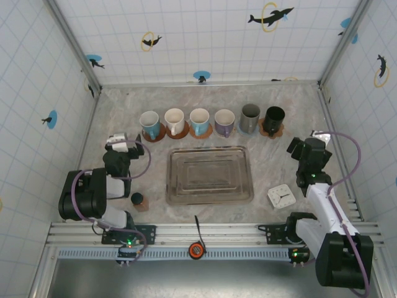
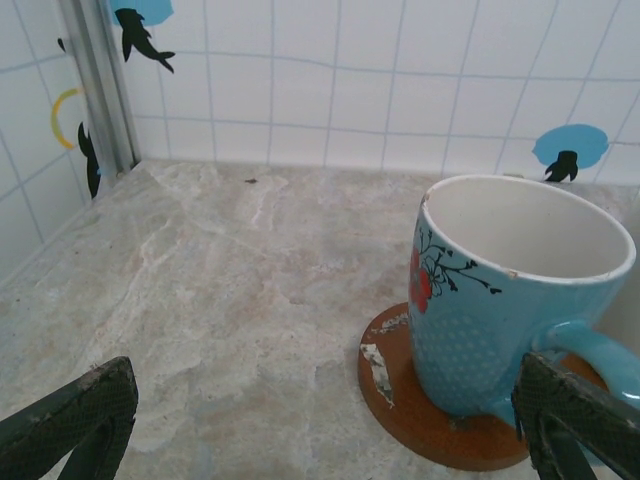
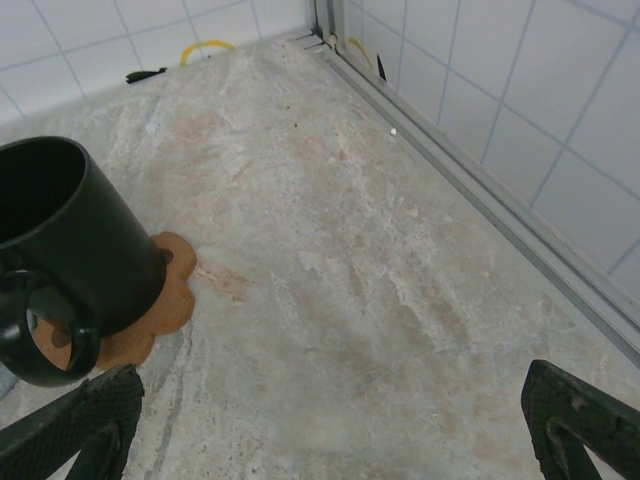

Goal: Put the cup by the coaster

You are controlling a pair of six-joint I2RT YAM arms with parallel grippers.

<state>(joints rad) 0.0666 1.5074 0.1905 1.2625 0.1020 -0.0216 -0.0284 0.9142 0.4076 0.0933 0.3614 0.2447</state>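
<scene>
Right now both my tools stand wide and hold nothing. Seen from the left wrist, the two dark, scuffed fingertips [image 2: 78, 418] of my left gripper [image 2: 330, 435] sit far apart at the bottom corners. The right gripper [image 3: 330, 430] shows the same wide spread.

Just ahead of the left gripper, toward its right finger, stands a blue cup [image 2: 505, 300]. It is glazed ceramic, white inside, finely dotted outside, with a red-and-black flower sprig and a curved handle turned toward that finger. It stands upright on a round brown wooden coaster [image 2: 395, 395] with chipped pale patches along its edge.

From the right wrist I see a glossy black cup [image 3: 70, 230], handle toward me, upright on a thin brown scalloped coaster [image 3: 168, 295]. It stands off to the left of my open fingers.

From above, these two end a row of six upright cups at the far side of the table [image 1: 124, 105], whose top is a pale, veined marble pattern. Between them stand a white cup [image 1: 174, 120], a light blue cup [image 1: 199, 120], a lavender cup [image 1: 224, 121] and a grey cup [image 1: 250, 118].

A shallow rectangular metal tray [image 1: 169, 185] lies between my arms. A small white square clock [image 1: 281, 196] lies beside its right edge. White tiled walls [image 1: 205, 37] with dolphin stickers close the space in.
</scene>
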